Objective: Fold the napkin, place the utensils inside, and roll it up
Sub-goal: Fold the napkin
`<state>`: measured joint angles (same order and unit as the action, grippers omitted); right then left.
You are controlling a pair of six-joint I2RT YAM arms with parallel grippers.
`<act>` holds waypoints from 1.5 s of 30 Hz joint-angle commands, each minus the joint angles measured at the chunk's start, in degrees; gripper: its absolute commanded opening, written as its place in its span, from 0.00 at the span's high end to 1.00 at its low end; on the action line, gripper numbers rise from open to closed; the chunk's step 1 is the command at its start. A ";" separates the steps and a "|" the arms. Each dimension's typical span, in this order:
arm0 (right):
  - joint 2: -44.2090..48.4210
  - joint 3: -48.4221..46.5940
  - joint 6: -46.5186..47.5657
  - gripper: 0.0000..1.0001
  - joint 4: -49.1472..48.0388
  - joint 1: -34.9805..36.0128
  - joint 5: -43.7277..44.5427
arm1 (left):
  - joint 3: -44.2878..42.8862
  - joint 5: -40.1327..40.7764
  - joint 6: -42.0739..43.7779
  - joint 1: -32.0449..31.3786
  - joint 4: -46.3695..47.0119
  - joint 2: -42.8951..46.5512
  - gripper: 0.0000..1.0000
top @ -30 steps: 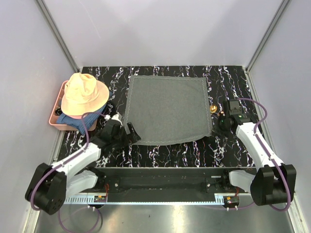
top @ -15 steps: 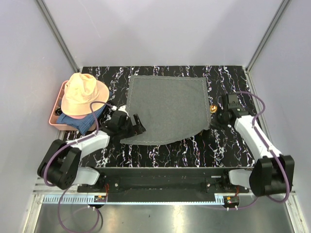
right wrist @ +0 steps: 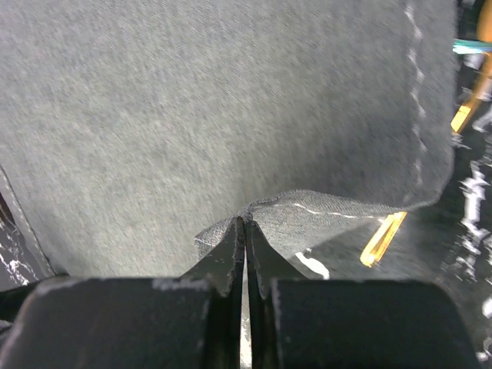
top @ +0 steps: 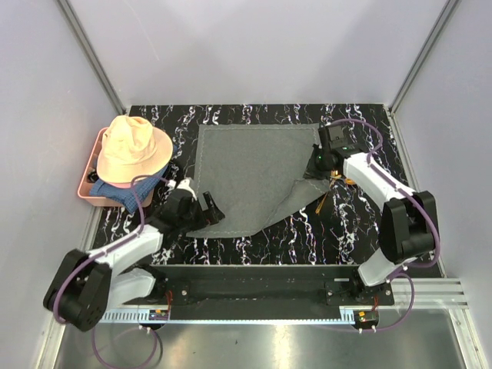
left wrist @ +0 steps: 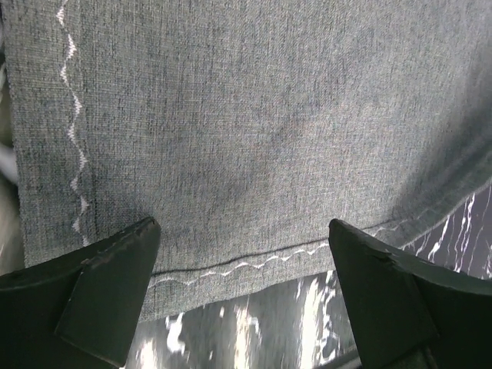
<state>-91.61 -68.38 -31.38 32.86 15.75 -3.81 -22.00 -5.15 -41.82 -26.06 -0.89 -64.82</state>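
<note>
Over the tabletop [top: 307, 238], seen from above, the napkin [top: 246, 173] lies spread at centre. Its near-right corner is lifted and turned inward by the right fingers [top: 317, 159]. A gold utensil [top: 326, 201] lies bare just beside the fold, and the left fingers [top: 206, 209] sit at the near-left corner.

Left wrist: the left fingers [left wrist: 108, 292] gape wide, holding nothing, astride the stitched hem.

Right wrist: the right fingers [right wrist: 231, 246] are clamped on the corner. The blurred orange strip beside it is probably the gold utensil.

Folding is in hand, I judge. The next move calls for carrying the corner across.

grey napkin [top: 246, 169], peach hat [top: 134, 150], black marbled table [top: 354, 231]
</note>
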 commanded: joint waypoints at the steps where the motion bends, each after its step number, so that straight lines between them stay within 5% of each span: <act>1: -2.34 -4.13 0.00 1.00 -4.55 2.35 -0.58 | -0.32 0.49 -1.60 -0.39 -8.68 6.61 0.01; 9: -12.87 -15.97 -0.53 1.00 -7.11 8.24 -1.46 | -24.56 1.63 9.97 0.84 -25.01 11.99 0.01; 15: -25.53 -30.37 -2.20 1.00 -9.74 11.84 -4.88 | -40.39 -1.88 21.15 11.20 -32.25 10.15 0.01; 17: -30.52 -34.61 -2.98 1.00 -10.36 12.72 -5.67 | -43.02 2.75 23.53 12.09 -32.86 9.27 0.01; 31: -63.06 -81.10 -8.52 1.00 -13.69 17.47 -13.50 | -40.93 4.97 26.71 15.60 -28.82 3.03 0.01; 45: -71.24 -82.16 -21.88 1.00 -38.57 18.18 -11.04 | -38.03 4.71 26.44 17.71 -26.63 0.22 0.01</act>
<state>-160.29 -147.55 -46.48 6.20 33.54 -15.11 -60.18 -1.23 -16.27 -8.91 -30.98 -64.40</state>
